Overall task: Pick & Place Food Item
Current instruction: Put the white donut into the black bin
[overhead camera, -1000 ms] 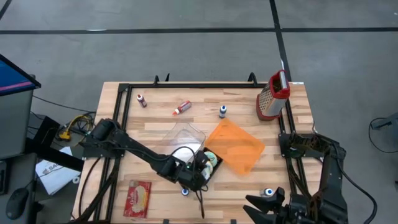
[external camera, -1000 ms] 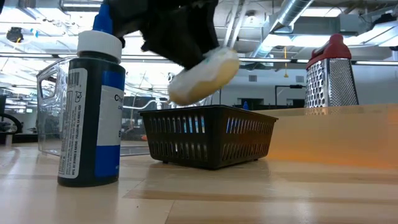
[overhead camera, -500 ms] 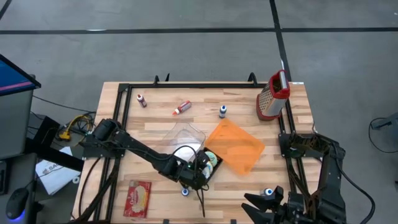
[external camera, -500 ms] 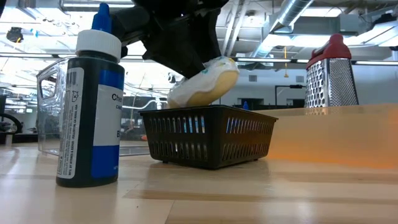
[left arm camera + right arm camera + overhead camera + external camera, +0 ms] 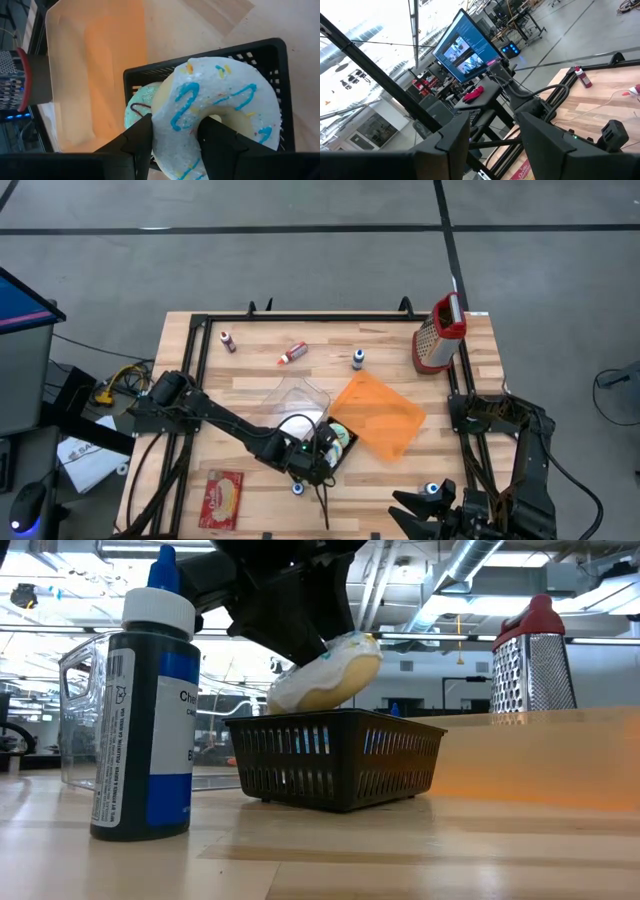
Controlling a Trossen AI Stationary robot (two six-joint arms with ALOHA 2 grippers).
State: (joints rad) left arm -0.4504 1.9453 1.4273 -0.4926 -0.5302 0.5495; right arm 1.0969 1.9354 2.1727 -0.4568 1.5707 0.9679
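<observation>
Two donuts (image 5: 220,115) (image 5: 142,102), one black basket (image 5: 260,55).

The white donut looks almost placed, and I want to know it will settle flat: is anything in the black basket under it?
Yes. A green-frosted donut already lies in the black basket, partly beneath the white donut that the left gripper holds tilted over the rim, so it may rest on that one.

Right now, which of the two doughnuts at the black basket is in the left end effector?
The white-iced doughnut with blue squiggles, pinched through its hole; the mint-green one lies beneath in the black basket.
</observation>
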